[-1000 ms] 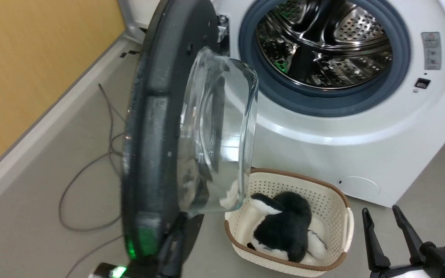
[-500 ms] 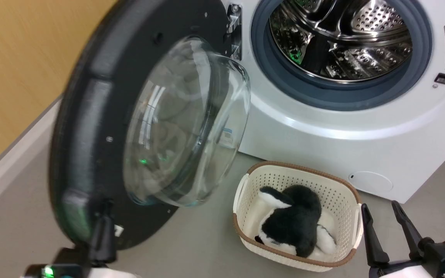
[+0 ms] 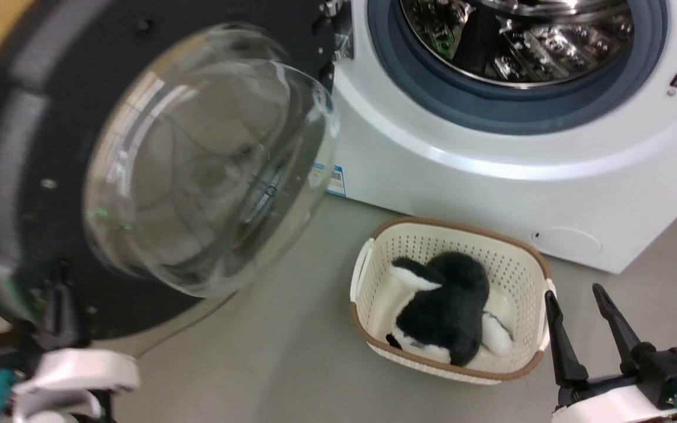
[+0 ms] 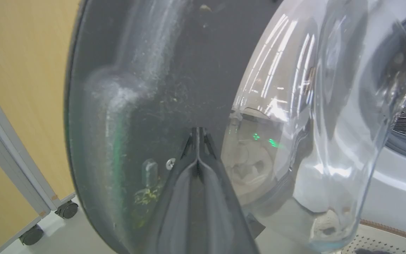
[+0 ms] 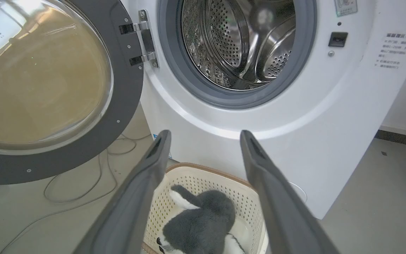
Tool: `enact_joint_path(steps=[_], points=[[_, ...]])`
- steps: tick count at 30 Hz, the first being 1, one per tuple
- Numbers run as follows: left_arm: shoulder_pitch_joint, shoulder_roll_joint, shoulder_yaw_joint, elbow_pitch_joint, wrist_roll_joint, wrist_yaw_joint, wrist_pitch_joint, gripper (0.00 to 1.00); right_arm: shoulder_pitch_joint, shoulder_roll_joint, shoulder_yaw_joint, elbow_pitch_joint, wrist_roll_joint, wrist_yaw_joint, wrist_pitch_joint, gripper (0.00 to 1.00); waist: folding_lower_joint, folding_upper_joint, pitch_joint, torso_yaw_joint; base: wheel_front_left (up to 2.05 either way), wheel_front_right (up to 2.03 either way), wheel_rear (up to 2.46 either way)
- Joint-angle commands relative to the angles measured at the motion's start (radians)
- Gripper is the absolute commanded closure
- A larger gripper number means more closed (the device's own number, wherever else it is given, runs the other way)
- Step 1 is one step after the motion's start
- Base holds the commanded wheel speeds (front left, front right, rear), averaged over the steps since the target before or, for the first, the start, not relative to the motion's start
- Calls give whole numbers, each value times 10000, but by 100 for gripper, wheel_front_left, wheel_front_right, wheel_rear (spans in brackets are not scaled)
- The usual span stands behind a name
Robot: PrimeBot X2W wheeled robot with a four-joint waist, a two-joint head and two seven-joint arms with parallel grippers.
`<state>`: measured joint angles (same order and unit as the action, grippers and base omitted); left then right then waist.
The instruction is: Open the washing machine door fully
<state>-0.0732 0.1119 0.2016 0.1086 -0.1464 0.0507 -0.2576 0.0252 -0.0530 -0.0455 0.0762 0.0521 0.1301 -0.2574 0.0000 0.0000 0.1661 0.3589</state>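
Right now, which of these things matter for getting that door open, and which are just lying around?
Part of the job:
- washing machine door
- washing machine
- left hand, shut, tips against the door's inner face

Just lying about:
- basket on the floor
- black-and-white plush toy inside it
- right hand, open, touching nothing

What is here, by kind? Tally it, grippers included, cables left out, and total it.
Washing machine: 1
Washing machine door: 1
Basket: 1
Plush toy: 1
Grippers: 2, left gripper and right gripper
Total: 6
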Motion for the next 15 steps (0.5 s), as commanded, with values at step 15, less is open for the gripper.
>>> enact_joint_path(steps=[15], points=[[-1720, 355, 1826, 1366, 158, -185, -42, 100, -635, 28, -19, 12, -257, 6, -44, 0, 0, 0, 732, -429, 0, 0, 0]])
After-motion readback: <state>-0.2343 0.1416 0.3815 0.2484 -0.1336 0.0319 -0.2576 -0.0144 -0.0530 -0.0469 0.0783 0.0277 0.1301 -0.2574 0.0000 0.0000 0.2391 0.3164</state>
